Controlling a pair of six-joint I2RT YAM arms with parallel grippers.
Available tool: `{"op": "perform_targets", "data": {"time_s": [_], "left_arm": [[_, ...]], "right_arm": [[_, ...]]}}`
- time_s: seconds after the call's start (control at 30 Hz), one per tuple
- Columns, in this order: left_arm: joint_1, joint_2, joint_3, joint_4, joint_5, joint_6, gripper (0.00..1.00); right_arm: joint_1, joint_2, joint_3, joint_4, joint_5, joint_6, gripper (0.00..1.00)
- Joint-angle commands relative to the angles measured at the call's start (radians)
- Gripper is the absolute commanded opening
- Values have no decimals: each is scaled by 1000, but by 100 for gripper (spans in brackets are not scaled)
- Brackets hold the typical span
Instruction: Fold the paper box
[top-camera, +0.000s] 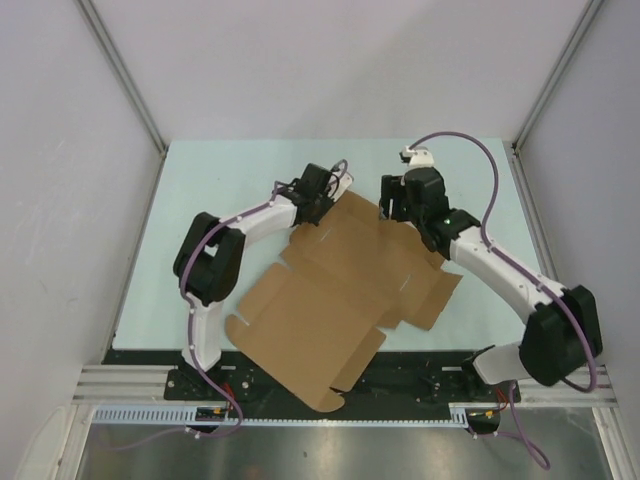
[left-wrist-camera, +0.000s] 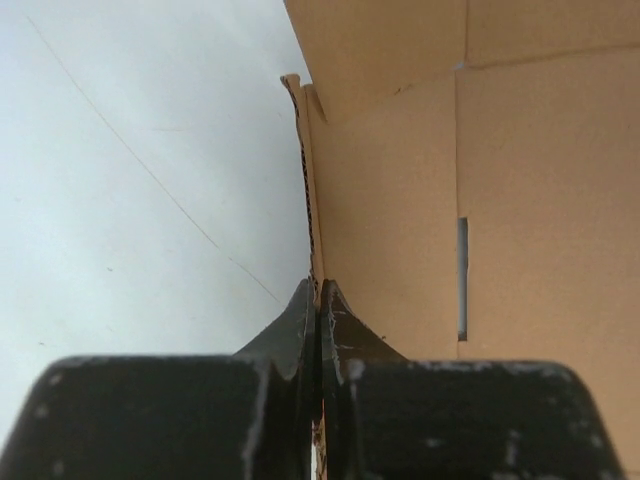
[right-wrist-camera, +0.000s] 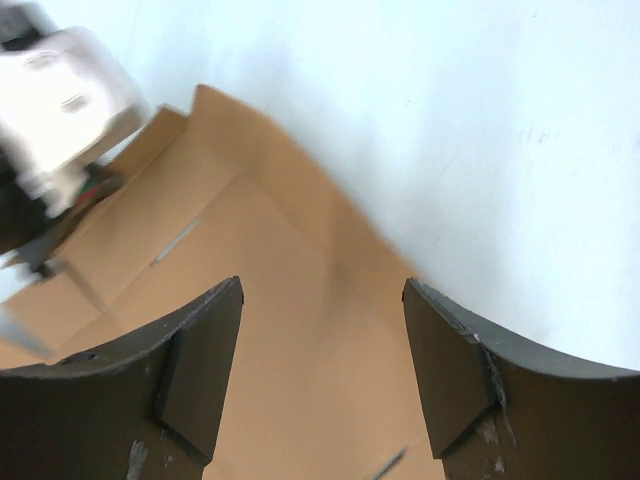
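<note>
The paper box (top-camera: 335, 300) is a brown cardboard die-cut sheet lying mostly flat on the pale green table, reaching over the near edge. My left gripper (top-camera: 322, 203) is at the sheet's far left corner, shut on a raised edge flap; in the left wrist view the flap (left-wrist-camera: 310, 180) stands edge-on between the closed fingers (left-wrist-camera: 300, 330), with the slotted panel (left-wrist-camera: 440, 220) to its right. My right gripper (top-camera: 392, 208) is open over the sheet's far edge; in the right wrist view its fingers (right-wrist-camera: 200, 370) straddle the cardboard (right-wrist-camera: 300, 330) with a wide gap and hold nothing.
The pale green table surface (top-camera: 200, 200) lies between white enclosure walls with metal corner posts (top-camera: 120, 70). A metal rail (top-camera: 400, 400) and cable track run along the near edge. The left arm's white wrist (right-wrist-camera: 60, 80) shows at the upper left of the right wrist view.
</note>
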Motion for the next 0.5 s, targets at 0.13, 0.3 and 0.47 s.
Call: {"op": "perform_targets", "data": {"time_s": [0.13, 0.3, 0.47], "left_arm": [[10, -154, -147, 269, 21, 54, 0], [18, -173, -174, 312, 44, 30, 0], [23, -179, -191, 360, 47, 19, 0]], "right_arm": [[-137, 218, 131, 146, -190, -143, 70], [-160, 313, 163, 154, -285, -167, 70], [-162, 350, 166, 191, -360, -167, 69]]}}
